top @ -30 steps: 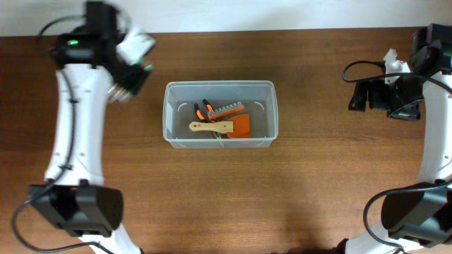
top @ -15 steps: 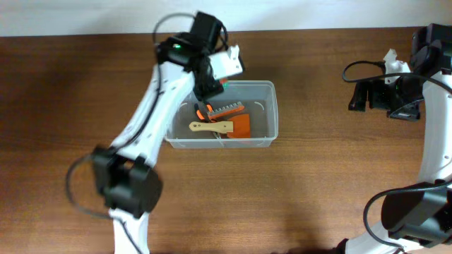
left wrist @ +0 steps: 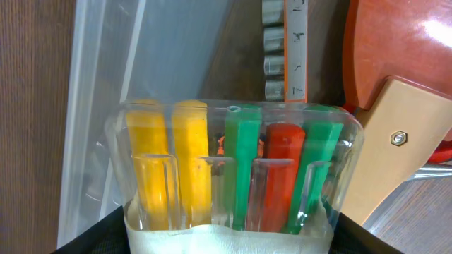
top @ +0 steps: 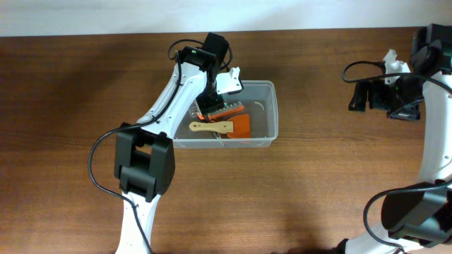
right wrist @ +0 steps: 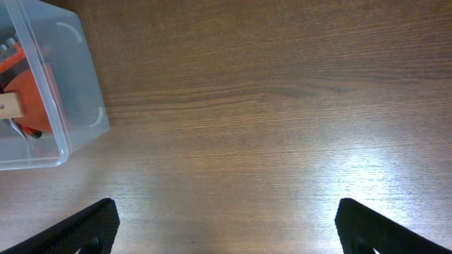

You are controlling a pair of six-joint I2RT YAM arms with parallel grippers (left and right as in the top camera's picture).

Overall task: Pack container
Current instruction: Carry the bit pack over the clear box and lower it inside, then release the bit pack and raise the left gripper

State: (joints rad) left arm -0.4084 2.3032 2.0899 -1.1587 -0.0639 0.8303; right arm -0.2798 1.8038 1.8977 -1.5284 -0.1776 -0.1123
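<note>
Your left arm is now reaching over the container, having swung in from the far-left side. The tub is sitting mid-tabletop. The left claw is pinching a clear bit holder full of yellow, green and red pieces, hanging just above the wooden-handled scraper. The right claw is hovering spread wide over the tabletop, well apart from the tub.

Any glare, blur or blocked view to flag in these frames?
Right wrist: bright glare patch on the table. Left wrist: the clear bit case crowds the frame; sheen on the orange scraper. Overhead: evenly lit, sharp.
</note>
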